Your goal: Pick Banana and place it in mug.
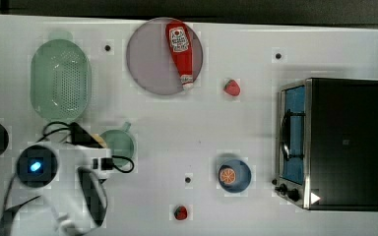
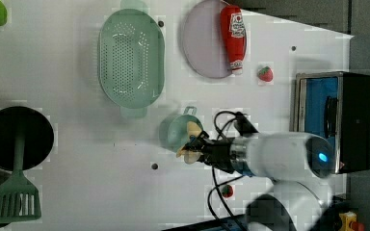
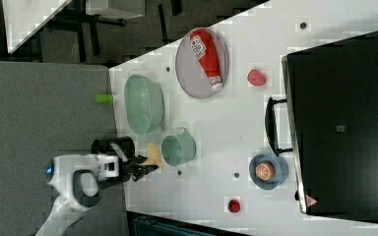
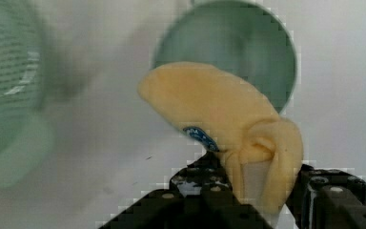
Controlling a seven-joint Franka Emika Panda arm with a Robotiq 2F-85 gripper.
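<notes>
With the gripper clamped partway on the banana, held above the worktop at the mug's rim around 8 o'clock in the top view, center it over the mouth before release.

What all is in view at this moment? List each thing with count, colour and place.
banana: one, pale yellow, held in the claw beside the mug
mug: one, teal-green, below the colander in the top view
colander: one, pale green, top view's left
plate: one, grey, top view's upper middle
ketchup bottle: one, red, lying on the plate
strawberries: two, red, one right of the plate, one near the top view's bottom edge
bowl: one, blue, beside the oven
orange slice: one, orange, in the bowl
toaster oven: one, black, top view's right
spatula: one, green, left view's lower left
claw: one, black, shut on the banana
</notes>
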